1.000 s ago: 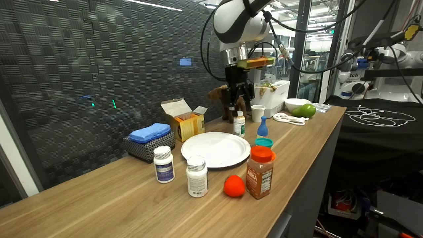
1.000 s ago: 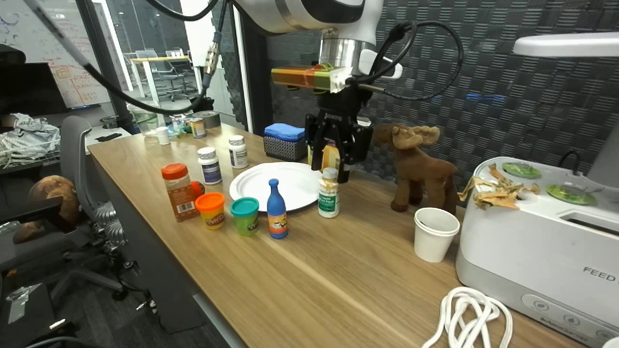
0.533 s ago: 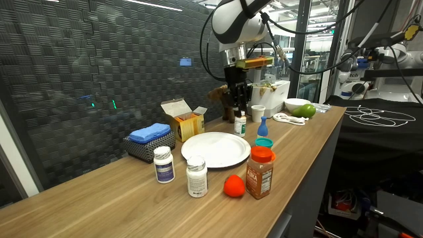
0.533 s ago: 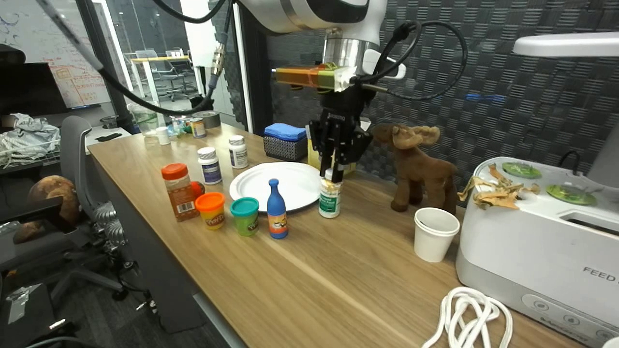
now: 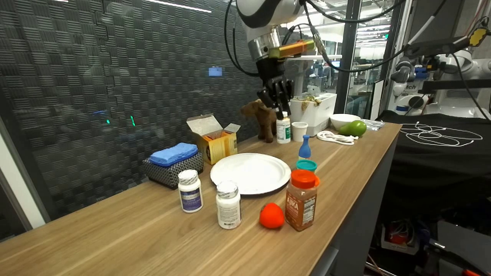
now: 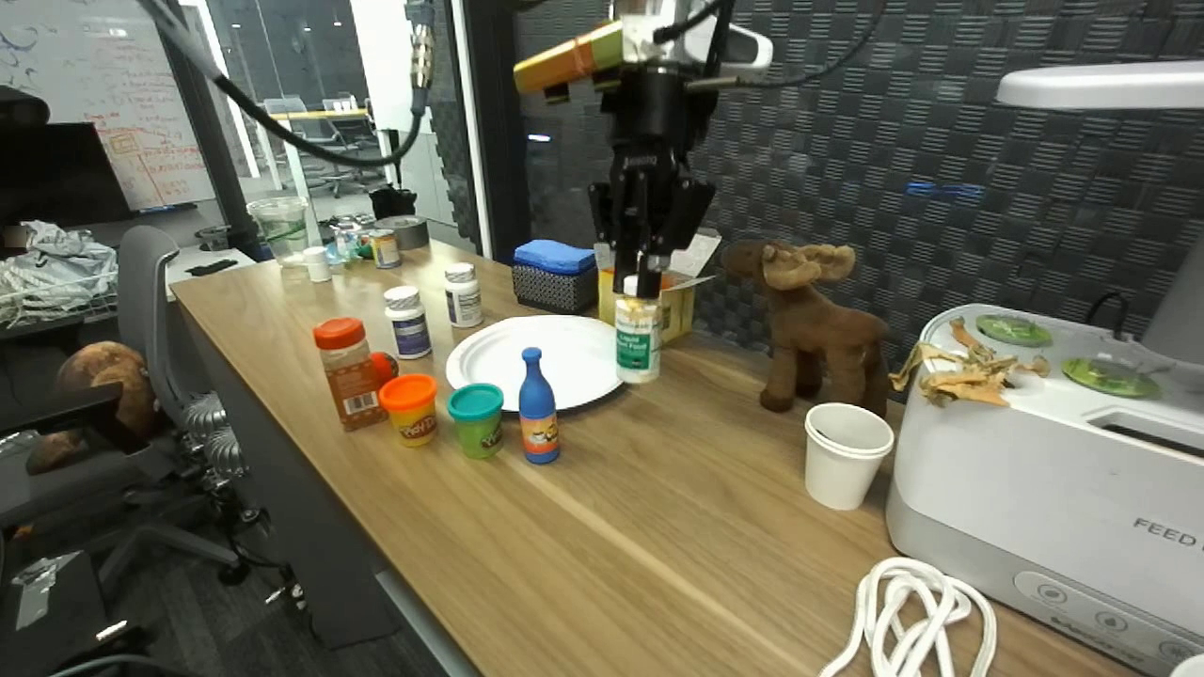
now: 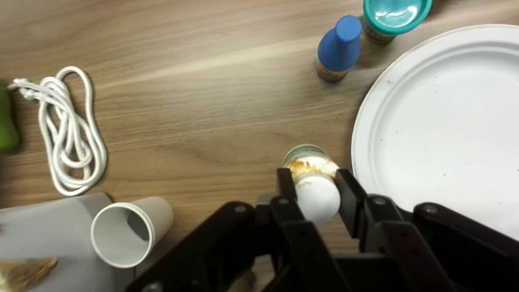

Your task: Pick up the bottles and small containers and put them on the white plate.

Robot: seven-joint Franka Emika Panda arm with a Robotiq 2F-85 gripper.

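Observation:
A white bottle with a green label [image 6: 638,350] hangs upright above the table, beside the plate's rim. My gripper [image 7: 315,180] is shut on its neck and white cap, one finger on each side. The white plate [image 5: 251,172] lies bare on the table. Two white pill bottles, one purple-labelled [image 5: 190,196] and one with a pale label [image 5: 229,210], stand at its near side in an exterior view, with an orange spice jar with a red lid [image 5: 301,207] and a round red piece [image 5: 272,216]. A blue bottle [image 6: 539,414] stands near a teal-lidded tub [image 6: 477,425] and an orange-lidded tub [image 6: 411,414].
Along the wall are a yellow cardboard box [image 5: 218,147], a blue cloth [image 5: 173,154] on a dark patterned box and a brown moose toy [image 6: 814,334]. Paper cups [image 6: 847,461], a white cord [image 7: 67,134] and a white planter [image 6: 1044,470] stand at the far end from the pill bottles.
My gripper came down over the green-labelled bottle, closed on its top and rose, lifting it off the table. The wrist has tilted slightly. The other items stayed put.

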